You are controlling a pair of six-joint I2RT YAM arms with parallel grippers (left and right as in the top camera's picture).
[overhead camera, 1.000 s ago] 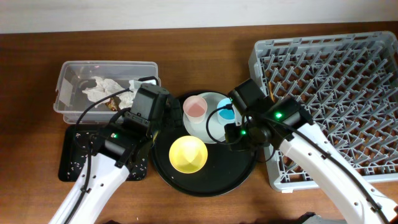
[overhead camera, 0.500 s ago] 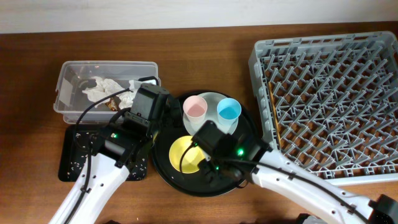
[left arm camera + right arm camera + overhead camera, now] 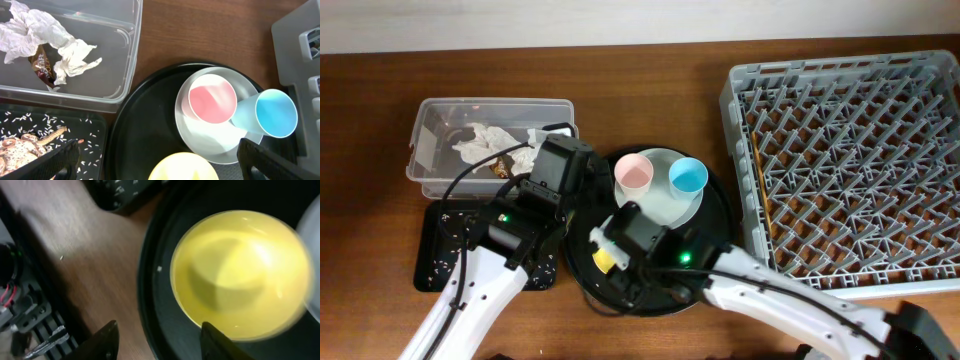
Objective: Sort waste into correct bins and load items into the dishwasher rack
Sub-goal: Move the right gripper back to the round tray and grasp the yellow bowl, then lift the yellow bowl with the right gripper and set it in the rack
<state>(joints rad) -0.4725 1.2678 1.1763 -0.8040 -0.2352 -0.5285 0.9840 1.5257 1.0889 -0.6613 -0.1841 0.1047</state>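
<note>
Your right claw [image 3: 161,334], fingers spread and holding nothing, hovers directly over the yellow bowl [image 3: 240,275] on the round black tray [image 3: 156,300], with the bowl just ahead of the fingertips, slightly to one side, nearest this arm.

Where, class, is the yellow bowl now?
The yellow bowl sits on the round black tray beside the plate, just ahead of the right end effector in its wrist view.

The right gripper [image 3: 162,342] is covering the yellow bowl [image 3: 240,275] from above. The pink cup [image 3: 633,173] and blue cup [image 3: 688,177] are standing unobstructed.
</note>
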